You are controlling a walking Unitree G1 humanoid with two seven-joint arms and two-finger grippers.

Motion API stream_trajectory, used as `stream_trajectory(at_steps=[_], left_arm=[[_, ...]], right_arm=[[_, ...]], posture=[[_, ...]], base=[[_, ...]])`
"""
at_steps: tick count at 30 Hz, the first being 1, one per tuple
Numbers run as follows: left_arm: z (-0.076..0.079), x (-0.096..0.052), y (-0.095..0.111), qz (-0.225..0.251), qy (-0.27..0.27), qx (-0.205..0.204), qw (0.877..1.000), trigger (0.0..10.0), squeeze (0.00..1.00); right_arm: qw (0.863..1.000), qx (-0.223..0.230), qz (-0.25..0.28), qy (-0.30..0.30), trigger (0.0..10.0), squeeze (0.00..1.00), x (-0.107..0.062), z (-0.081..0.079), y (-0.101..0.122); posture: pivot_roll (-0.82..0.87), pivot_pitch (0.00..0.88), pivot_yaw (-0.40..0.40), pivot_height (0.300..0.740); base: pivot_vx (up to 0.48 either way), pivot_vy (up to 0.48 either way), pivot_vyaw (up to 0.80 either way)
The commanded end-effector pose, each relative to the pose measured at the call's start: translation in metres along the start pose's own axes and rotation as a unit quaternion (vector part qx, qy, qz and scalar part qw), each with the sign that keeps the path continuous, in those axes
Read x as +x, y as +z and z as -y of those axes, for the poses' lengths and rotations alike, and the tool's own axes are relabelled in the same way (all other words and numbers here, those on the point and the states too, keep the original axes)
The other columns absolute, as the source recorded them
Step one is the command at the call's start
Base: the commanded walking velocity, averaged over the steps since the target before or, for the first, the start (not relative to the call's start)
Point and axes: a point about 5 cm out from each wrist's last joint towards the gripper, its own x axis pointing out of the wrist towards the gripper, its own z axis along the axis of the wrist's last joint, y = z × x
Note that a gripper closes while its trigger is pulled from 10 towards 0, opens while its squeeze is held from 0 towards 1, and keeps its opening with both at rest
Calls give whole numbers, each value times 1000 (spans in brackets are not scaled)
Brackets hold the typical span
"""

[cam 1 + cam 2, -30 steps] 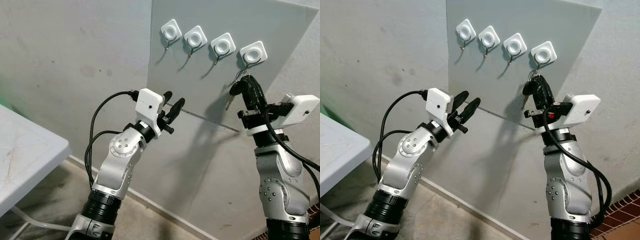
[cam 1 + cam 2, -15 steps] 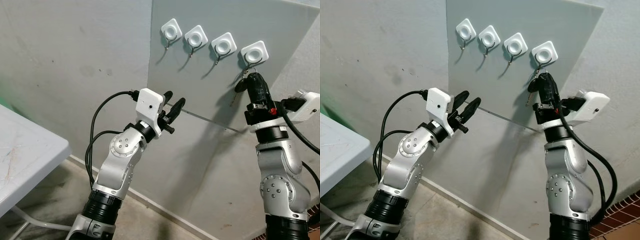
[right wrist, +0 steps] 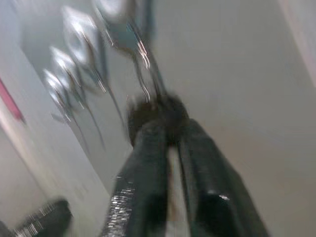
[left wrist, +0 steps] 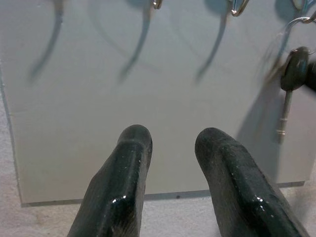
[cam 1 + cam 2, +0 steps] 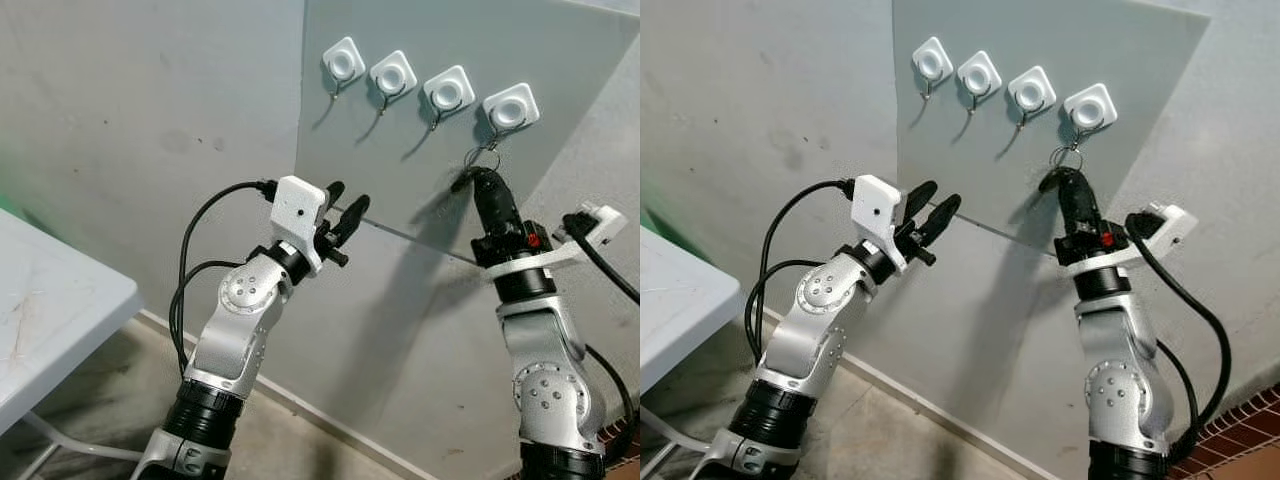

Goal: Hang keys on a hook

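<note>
Right wrist view, keys pinched at right pincer tips

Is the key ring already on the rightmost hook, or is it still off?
On: the key ring loops over the rightmost hook, while the right gripper grips the key.

- A plain, bare room, perhaps a home's utility corner.
- Rough grey wall, grey board with four hooks.
- White folding table, concrete floor.
</note>
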Motion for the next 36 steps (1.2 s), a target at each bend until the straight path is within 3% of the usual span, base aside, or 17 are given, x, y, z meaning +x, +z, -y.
stream_trajectory(at_steps=[1, 2, 4, 5, 8, 9, 10, 13, 19, 24, 25, 28, 29, 31, 32, 33, 36], left_arm=[[-2, 0, 3, 5, 8, 3, 1000, 10000, 0], [-4, -1, 1, 3, 12, 1, 1000, 10000, 0], [-5, -2, 0, 0, 16, -2, 1000, 10000, 0], [-6, -2, -1, -2, 20, -1, 1000, 10000, 0], [-11, -7, -13, -16, 46, -7, 999, 10000, 0], [-12, -8, -19, -27, 52, -6, 998, 10000, 0], [-13, -9, -22, -31, 56, -3, 998, 10000, 0], [-19, -18, -44, -62, 93, -15, 994, 10000, 0], [-25, -59, -115, -179, 144, -42, 972, 10000, 0], [-26, -77, -137, -219, 165, -44, 961, 10000, 0], [-24, -95, -157, -269, 170, -40, 947, 10000, 0], [-16, -127, -185, -338, 168, -69, 924, 10000, 0], [-16, -127, -185, -338, 168, -69, 924, 10000, 0], [-12, -149, -198, -382, 179, -85, 903, 10000, 0], [-12, -149, -198, -382, 179, -85, 903, 10000, 0], [-8, -162, -206, -407, 184, -98, 889, 10000, 0], [-2, -187, -217, -450, 202, -120, 861, 10000, 0]], right_arm=[[1000, -1, -10, -5, 10000, 431, -1, 2, -3], [1000, -1, -12, -5, 10000, 247, -2, 3, -5], [1000, -2, -13, -3, 10000, 247, -2, 4, -6], [1000, 0, -18, -4, 10000, 0, -3, 4, -8], [999, 3, -33, -10, 10000, 0, -7, 10, -17], [999, 4, -36, -9, 10000, 357, -9, 11, -20], [999, 0, -41, -12, 10000, 1000, -10, 13, -22], [998, 0, -61, -11, 10000, 1000, -18, 18, -34], [980, -102, -167, -47, 10000, 1000, -50, 49, -77], [967, -128, -214, -58, 10000, 1000, -66, 62, -95], [952, -151, -255, -80, 10000, 1000, -80, 74, -110], [917, -192, -323, -131, 10000, 1000, -110, 95, -129], [917, -192, -323, -131, 10000, 1000, -110, 95, -129], [895, -198, -373, -143, 10000, 1000, -130, 101, -142], [895, -198, -373, -143, 10000, 1000, -130, 101, -142], [877, -205, -406, -153, 10000, 1000, -143, 103, -149], [847, -208, -459, -170, 10000, 1000, -167, 104, -161]], posture=[[107, 0, -70, 740], [109, 0, -71, 740], [109, 0, -71, 740], [109, 0, -71, 740], [113, 0, -72, 740], [113, 0, -72, 740], [113, 0, -72, 740], [114, 0, -71, 740], [112, 0, -65, 740], [109, 0, -58, 740], [101, 0, -50, 740], [98, 0, -43, 740], [98, 0, -43, 740], [94, 0, -39, 740], [94, 0, -39, 740], [93, 0, -34, 740], [81, 0, -26, 740]], base=[[0, 0, 0], [0, 0, 0], [0, 0, 0], [0, 0, 0], [0, 0, 0], [0, 0, 0], [0, 0, 0], [0, 0, 0], [0, 0, 0], [0, 0, 0], [0, 0, 0], [0, 0, 0], [0, 0, 0], [0, 0, 0], [0, 0, 0], [0, 0, 0], [0, 0, 0]])
